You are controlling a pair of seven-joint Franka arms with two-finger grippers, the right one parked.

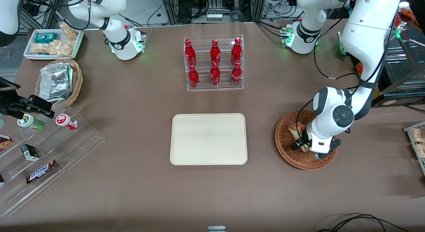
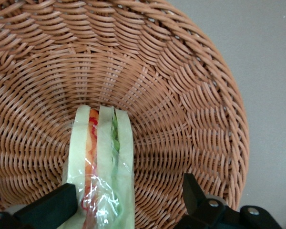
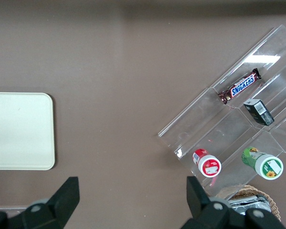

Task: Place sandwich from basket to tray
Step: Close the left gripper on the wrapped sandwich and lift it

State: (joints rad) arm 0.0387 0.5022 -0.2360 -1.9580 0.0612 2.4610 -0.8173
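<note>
Your gripper point(image 2: 126, 200) hovers over the basket point(image 1: 285, 149), fingers spread wide, one above the edge of the wrapped sandwich point(image 2: 102, 162), whose near end is cut off from view. The tray point(image 1: 208, 139) lies nearby on brown tabletop point(image 1: 132, 192).

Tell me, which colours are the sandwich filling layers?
Red-orange and green in the sandwich, clearest in left wrist view.
</note>
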